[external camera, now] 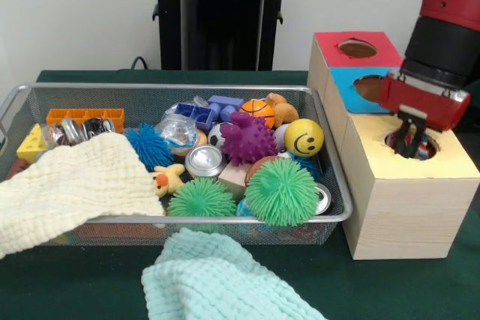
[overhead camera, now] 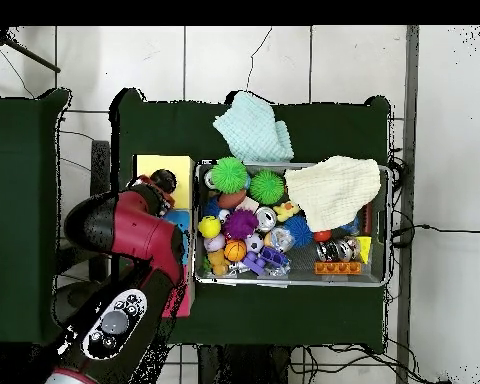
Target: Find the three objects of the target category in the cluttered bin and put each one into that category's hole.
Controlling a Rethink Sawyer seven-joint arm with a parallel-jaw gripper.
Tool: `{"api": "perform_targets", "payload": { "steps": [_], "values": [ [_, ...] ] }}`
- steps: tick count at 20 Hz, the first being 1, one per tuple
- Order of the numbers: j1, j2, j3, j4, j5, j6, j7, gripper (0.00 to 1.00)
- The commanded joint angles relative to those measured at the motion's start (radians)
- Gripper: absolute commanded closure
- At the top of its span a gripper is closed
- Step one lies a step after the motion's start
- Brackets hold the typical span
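Right now the gripper [external camera: 410, 142] sits at the right of the front view with its dark fingertips dipped into the round hole [external camera: 411, 144] in the yellow-topped block [external camera: 409, 189]. A little blue and red shows in the hole beside the tips, but whether the jaws are clenched on something or spread I cannot tell. That placement reads as a drop-off: the arm is lined up over the opening so a piece can fall straight in.

Behind the yellow block, toward the upper right, stand a blue-topped block [external camera: 360, 88] and a red-topped block [external camera: 356, 49], each with its own hole; neither is touched.

Left of the blocks, the wire bin [external camera: 180, 220] fills the middle of the frame, still crowded: two green spiky balls [external camera: 282, 191] at the near rim, a purple spiky toy [external camera: 247, 139], a yellow smiley ball [external camera: 304, 137], a small basketball [external camera: 258, 109], a metal can [external camera: 205, 160] and blue bricks [external camera: 202, 114].

A cream cloth [external camera: 71, 189] drapes over the bin's left half and hides whatever lies beneath, so it would probably need shifting. A pale green cloth [external camera: 221, 279] lies on the table in front, outside the bin.
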Motion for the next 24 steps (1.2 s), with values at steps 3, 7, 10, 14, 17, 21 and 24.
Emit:
{"api": "perform_targets", "payload": {
  "steps": [3,7,10,14,17,21,24],
  "values": [
    [-0.081,-0.164,-0.018,0.106,-0.216,0.252,-0.028,1.00],
    [-0.137,-0.242,0.033,0.120,-0.265,0.282,-0.057,1.00],
    [-0.141,-0.259,0.057,0.102,-0.281,0.301,-0.026,1.00],
    [-0.107,-0.250,0.051,0.064,-0.289,0.333,0.055,1.00],
    [-0.098,-0.237,0.061,0.051,-0.289,0.332,0.086,1.00],
    [-0.110,-0.239,0.103,0.078,-0.285,0.297,0.092,1.00],
    [-0.126,-0.234,0.143,0.107,-0.275,0.242,0.089,1.00]
  ]
}}
